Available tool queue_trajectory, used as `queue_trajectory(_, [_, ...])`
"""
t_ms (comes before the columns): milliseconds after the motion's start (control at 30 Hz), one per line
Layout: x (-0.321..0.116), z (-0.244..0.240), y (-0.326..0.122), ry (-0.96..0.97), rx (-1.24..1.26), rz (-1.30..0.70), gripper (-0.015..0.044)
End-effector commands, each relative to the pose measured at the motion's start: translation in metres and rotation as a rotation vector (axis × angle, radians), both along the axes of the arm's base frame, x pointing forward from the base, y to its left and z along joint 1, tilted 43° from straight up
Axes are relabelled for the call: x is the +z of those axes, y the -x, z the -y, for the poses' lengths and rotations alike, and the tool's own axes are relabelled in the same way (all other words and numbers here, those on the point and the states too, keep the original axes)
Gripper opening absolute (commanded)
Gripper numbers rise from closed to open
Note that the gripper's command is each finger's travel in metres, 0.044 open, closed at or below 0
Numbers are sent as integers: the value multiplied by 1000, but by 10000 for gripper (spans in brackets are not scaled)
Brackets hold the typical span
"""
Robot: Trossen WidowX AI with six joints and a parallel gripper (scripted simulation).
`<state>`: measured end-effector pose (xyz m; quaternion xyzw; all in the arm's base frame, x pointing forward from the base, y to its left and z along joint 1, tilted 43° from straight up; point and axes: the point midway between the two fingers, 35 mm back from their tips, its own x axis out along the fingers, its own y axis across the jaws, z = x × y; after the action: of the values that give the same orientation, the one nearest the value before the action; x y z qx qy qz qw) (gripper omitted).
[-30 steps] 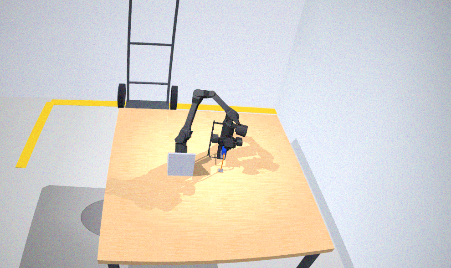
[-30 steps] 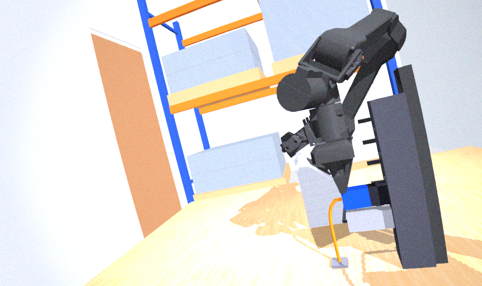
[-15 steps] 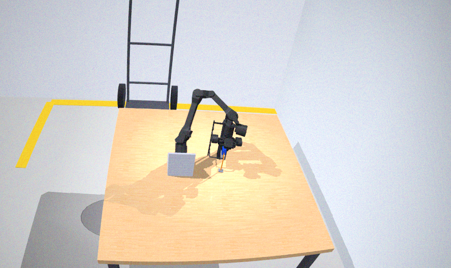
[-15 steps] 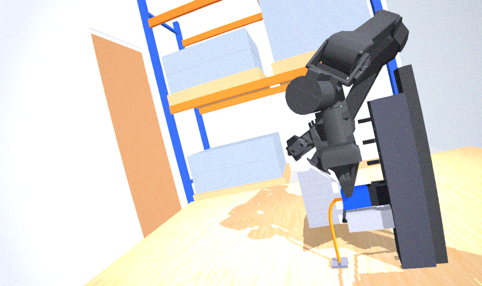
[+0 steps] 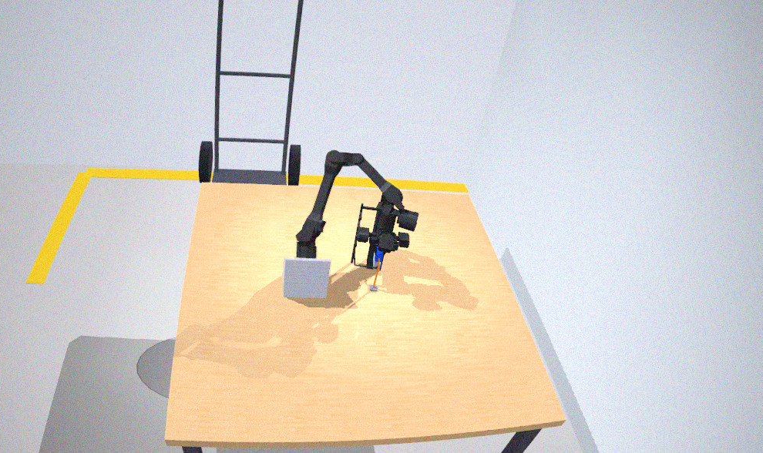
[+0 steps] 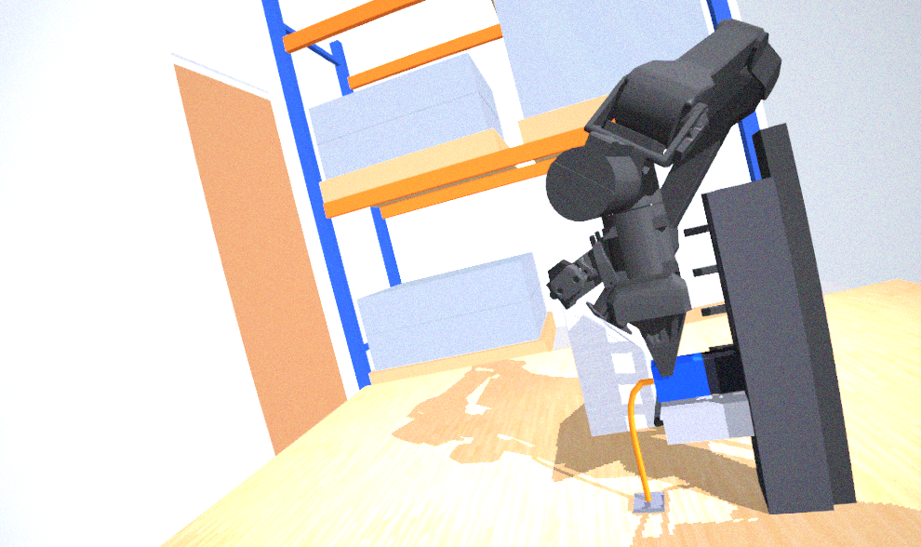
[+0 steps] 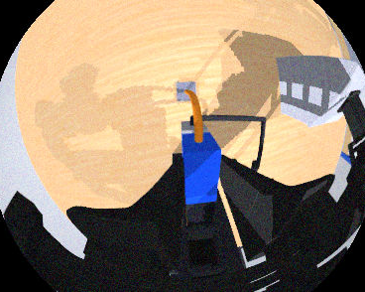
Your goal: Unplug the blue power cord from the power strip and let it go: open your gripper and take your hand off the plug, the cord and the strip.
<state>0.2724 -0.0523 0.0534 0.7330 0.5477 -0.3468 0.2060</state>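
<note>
Blue plug point(image 6: 681, 383) sits seated in the upright dark power strip point(image 6: 777, 340) on the table point(image 6: 382, 475), its long axis horizontal; the fingers point(image 6: 666, 360) clamp it from above, so withdrawal must run sideways, away from the strip.

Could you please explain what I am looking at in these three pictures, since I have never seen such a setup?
A dark jointed robot arm stands on a wooden table. One picture looks down from above, one from the side near the table, and the round one from a camera at the wrist. An upright dark power strip stands on the table with a blue plug in it; an orange cord runs down to a small anchor. The gripper is shut on the plug, which is not yet pulled out.
</note>
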Motion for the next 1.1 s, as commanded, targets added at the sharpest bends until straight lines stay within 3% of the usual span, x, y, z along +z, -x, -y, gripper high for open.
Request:
queue_trajectory(0, [-1,1,0,2,1,3,0])
queue_trajectory(1033, [-31,39,14,4,-4,-1,0])
queue_trajectory(1067, [-26,29,12,-4,9,1,26])
